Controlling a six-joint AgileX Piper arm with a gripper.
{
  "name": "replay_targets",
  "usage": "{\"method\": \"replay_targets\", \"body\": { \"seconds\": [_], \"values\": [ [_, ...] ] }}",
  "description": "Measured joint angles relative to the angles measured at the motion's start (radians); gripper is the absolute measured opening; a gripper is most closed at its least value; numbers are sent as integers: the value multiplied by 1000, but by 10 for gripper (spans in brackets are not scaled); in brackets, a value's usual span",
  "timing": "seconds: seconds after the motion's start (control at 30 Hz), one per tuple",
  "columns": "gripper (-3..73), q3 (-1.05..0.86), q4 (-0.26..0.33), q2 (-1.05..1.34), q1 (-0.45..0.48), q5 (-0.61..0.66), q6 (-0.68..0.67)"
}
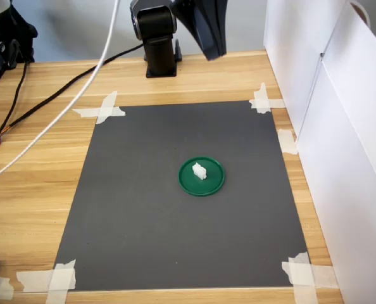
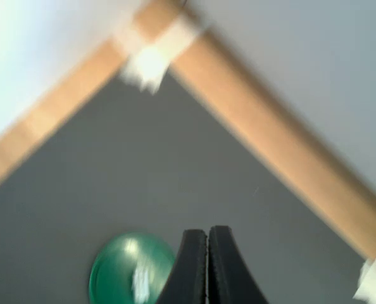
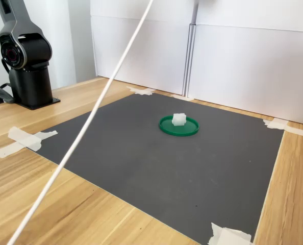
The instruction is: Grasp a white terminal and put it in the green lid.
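The white terminal [image 1: 199, 170] sits upright in the green lid [image 1: 212, 186] (left of centre in the first exterior view), tool [image 2: 207, 253] clenched empty.

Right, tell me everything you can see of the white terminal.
The terminal is a tiny white blocky piece, plastic by its look, with a stepped outline. It sits inside the green lid, toward the first exterior view's left of the lid's middle, resting on the lid's floor and clear of the rim as far as both exterior views show. Nothing else touches it. The gripper is shut and away from it. The wrist view shows it only as a pale blur.
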State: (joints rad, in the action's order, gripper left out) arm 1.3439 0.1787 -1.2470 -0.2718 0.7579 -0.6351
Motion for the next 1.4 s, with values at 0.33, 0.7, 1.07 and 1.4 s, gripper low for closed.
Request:
{"method": "replay_targets", "body": {
  "seconds": [0.33,0.7,1.07,1.4],
  "values": [
    [-21,-433,268,320,263,-525,78],
    [-22,-898,287,659,328,-645,82],
    [-22,-1205,287,1032,328,-645,82],
    [-22,-1328,287,1197,328,-652,76]
  ]
}}
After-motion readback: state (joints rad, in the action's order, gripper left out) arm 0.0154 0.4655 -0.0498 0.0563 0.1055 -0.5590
